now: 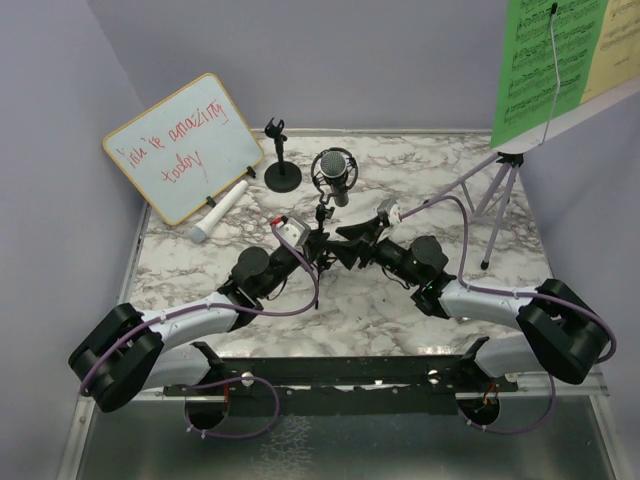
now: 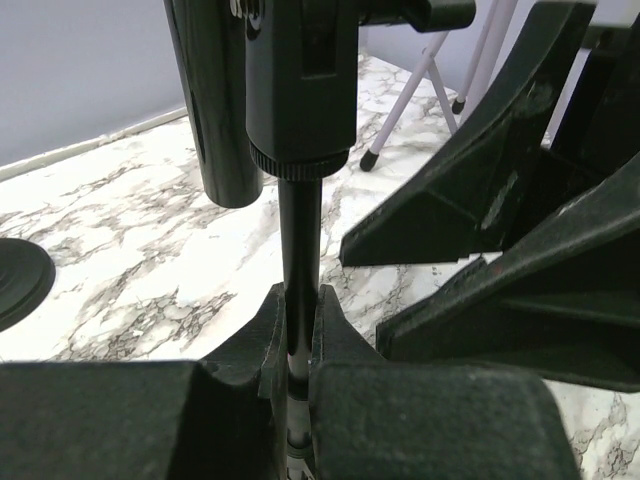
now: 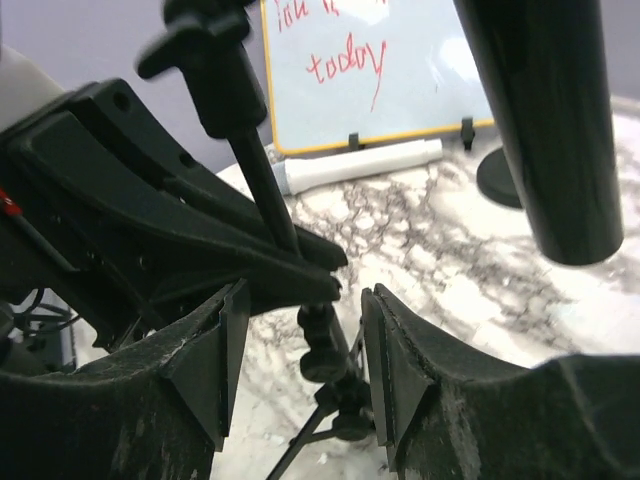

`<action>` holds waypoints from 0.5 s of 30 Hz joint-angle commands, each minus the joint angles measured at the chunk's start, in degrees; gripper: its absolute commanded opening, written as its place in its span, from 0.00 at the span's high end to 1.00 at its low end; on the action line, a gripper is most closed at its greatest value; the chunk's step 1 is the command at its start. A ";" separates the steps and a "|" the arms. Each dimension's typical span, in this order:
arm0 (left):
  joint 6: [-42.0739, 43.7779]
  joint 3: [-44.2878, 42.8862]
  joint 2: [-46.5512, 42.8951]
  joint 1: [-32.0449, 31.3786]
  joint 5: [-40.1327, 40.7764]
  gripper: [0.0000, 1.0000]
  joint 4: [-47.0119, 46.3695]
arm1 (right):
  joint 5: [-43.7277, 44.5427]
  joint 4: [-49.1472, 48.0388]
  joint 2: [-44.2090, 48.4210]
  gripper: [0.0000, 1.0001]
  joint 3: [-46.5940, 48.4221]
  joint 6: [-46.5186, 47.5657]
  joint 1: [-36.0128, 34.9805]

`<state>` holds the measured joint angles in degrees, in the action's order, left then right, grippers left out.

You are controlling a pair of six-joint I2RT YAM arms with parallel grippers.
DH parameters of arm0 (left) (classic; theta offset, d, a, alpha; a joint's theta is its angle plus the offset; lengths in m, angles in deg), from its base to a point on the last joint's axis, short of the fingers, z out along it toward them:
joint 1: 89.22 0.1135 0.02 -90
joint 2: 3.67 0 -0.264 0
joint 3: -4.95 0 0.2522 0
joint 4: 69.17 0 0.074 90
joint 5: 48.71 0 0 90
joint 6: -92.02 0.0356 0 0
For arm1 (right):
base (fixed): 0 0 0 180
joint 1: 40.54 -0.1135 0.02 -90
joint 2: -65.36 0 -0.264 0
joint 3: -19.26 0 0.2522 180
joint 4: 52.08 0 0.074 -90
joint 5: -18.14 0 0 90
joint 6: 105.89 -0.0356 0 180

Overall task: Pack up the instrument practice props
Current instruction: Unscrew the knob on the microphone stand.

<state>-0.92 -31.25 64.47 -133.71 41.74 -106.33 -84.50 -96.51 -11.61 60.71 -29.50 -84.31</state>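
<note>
Standing at the back left of the white-and-grey marble-patterned table top (image 1: 380,310), a wood-framed whiteboard (image 1: 183,147) carries red handwriting that reads "you're amazing today". The right wrist view catches the word "today" clearly. The only other print is black staff notation on the green music sheet (image 1: 540,70) and on the pale yellow music sheet (image 1: 612,40) beside it, too small to read. Both sheets rest on the lilac music rack (image 1: 497,195), whose thin legs stand at the back right.

The left gripper (image 2: 300,335) is clamped tight on the thin black stem of the black mic tripod with ring mount (image 2: 300,230). Its fingers (image 2: 268,340) pinch the rod below the ribbed collar. The right gripper (image 3: 300,350) has its jaws partly apart, both still to the right of the tripod's lower joint. Its pads (image 3: 222,365) do not visibly touch the joint, and it holds nothing.

The tripod is at the middle of the table, between the two grippers. The grey-headed black microphone (image 1: 334,170) sits tilted in its ring mount. The black round-base mic holder (image 1: 281,165) stands upright just behind and to the left of the tripod. A white cylinder (image 1: 222,210) lies flat in front of the whiteboard. I cannot tell what it is.
</note>
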 commanded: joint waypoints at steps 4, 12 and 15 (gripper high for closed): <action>-1.07 0.68 -0.80 -0.08 -0.89 1.00 -3.09 | 0.87 -3.98 -4.35 0.45 -3.59 -11.43 0.59; -1.19 1.03 -1.88 -0.07 -0.89 1.00 -3.14 | -1.41 -8.72 -10.19 0.52 -3.16 -11.40 1.77; -1.42 0.99 -1.96 -0.07 -0.89 1.00 -3.14 | -2.21 -11.36 -12.14 0.59 -3.33 -11.40 2.23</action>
<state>-0.99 -30.77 64.06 -133.71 41.74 -106.74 -85.40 -102.42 -21.31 57.60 -40.12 -82.95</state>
